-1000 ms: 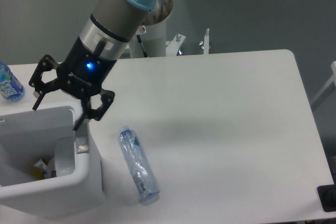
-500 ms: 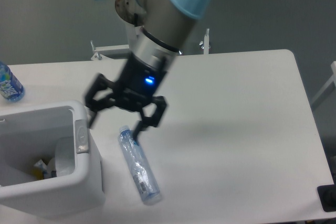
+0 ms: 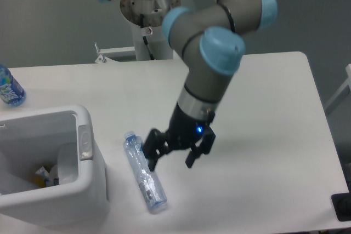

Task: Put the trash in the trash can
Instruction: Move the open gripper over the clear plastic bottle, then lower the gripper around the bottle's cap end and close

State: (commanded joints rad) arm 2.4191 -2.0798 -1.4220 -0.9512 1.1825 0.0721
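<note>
Crushed bottle [image 3: 144, 172] flat on table [image 3: 263, 113], just left of spread jaws

One fixed camera looks down (steeply, from the front) at the table [image 3: 263, 108].

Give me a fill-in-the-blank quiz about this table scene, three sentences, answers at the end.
1. The crushed bottle lies on the ____, outside the trash can.
2. The tool hovers with its jaws ____, holding nothing.
3. The intact bottle with a blue label stands at the table's far ____ edge in the camera view.

Answers: table; open; left
</note>
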